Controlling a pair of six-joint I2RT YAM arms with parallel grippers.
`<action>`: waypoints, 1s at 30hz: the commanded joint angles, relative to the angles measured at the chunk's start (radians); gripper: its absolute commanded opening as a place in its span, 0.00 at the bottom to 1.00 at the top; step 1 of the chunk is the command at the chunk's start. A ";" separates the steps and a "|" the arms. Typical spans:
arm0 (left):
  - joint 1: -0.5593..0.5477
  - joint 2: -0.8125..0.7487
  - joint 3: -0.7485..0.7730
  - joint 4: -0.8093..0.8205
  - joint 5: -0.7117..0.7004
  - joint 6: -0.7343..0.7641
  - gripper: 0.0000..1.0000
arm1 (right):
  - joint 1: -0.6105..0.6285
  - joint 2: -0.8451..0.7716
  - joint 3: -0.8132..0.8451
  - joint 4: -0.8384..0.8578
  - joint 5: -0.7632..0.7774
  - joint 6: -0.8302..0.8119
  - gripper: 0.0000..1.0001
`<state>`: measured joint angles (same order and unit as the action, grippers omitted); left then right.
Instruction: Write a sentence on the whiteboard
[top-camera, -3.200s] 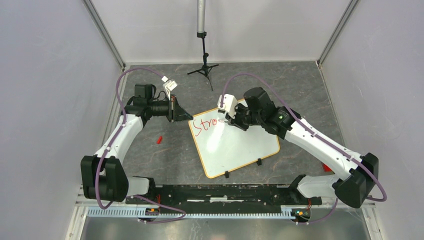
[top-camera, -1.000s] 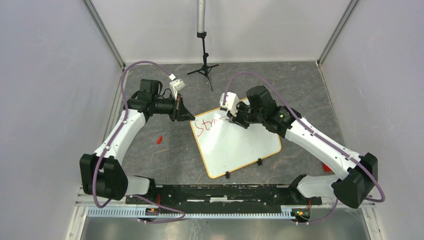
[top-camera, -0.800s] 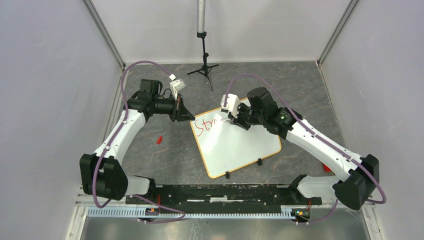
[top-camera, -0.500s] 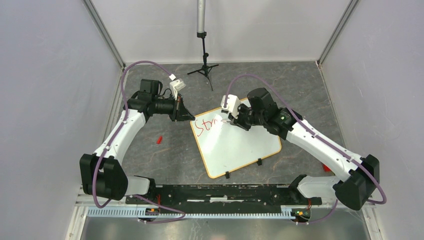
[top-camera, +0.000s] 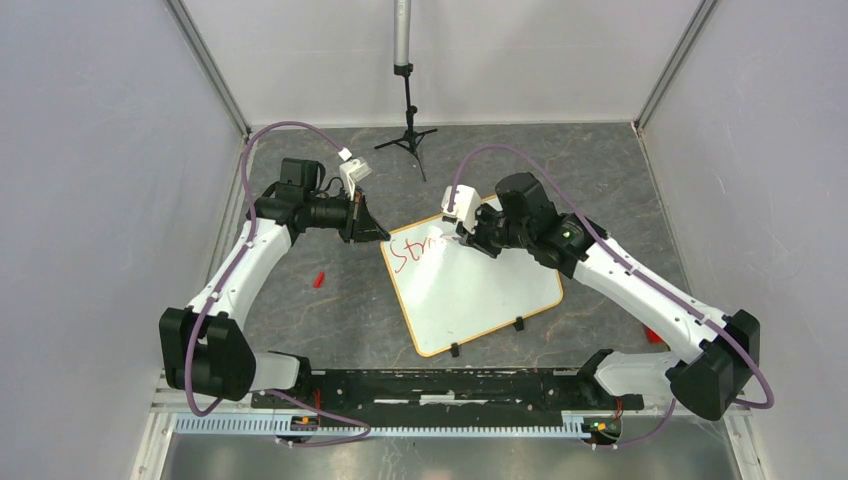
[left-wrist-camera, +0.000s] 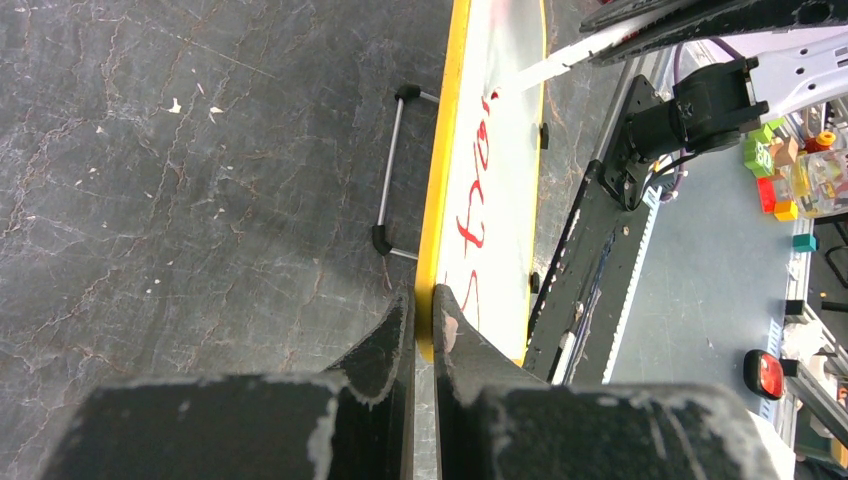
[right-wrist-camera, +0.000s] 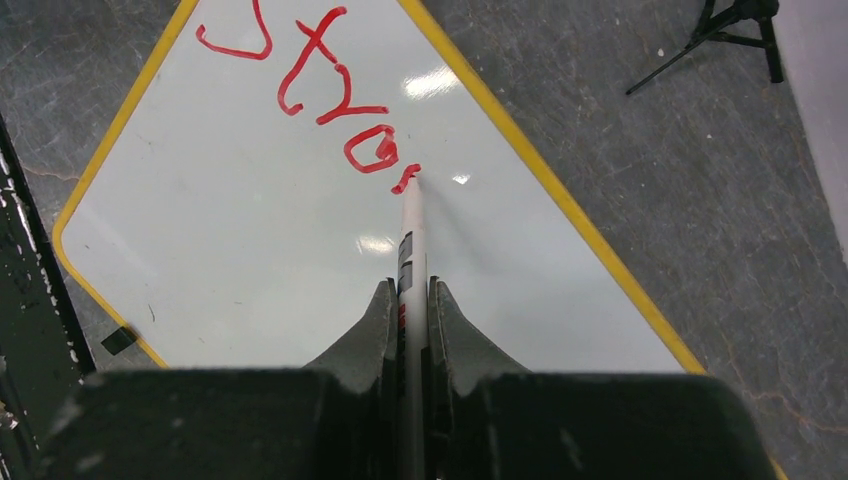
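Right wrist view: the right hand (right-wrist-camera: 411, 290) is clamped on a white marker (right-wrist-camera: 411, 230), its red tip touching the whiteboard (right-wrist-camera: 250, 230) just after the sentence (right-wrist-camera: 312, 55), so far "Stro", while the left hand (left-wrist-camera: 424, 305) pinches the board's far-left frame edge, mid-bench (top-camera: 340, 310).

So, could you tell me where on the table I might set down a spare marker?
The table is bare in the far right corner beyond the right arm, and front left between the small red piece and the base rail. It is crowded at the whiteboard's far edge: the left fingers pinch its frame, the right fingers hold the marker there.
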<state>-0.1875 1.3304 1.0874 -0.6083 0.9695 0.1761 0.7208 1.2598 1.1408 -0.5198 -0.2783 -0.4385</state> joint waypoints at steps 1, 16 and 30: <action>-0.032 0.001 0.009 -0.053 0.023 0.037 0.02 | 0.003 0.007 0.059 0.042 0.031 0.012 0.00; -0.032 0.004 0.010 -0.054 0.022 0.037 0.03 | -0.013 0.028 0.046 0.053 0.063 -0.003 0.00; -0.032 0.012 0.020 -0.054 0.020 0.031 0.02 | -0.038 -0.017 -0.029 0.015 0.029 -0.002 0.00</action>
<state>-0.1886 1.3308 1.0878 -0.6083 0.9627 0.1761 0.6899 1.2617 1.1446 -0.5014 -0.2470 -0.4362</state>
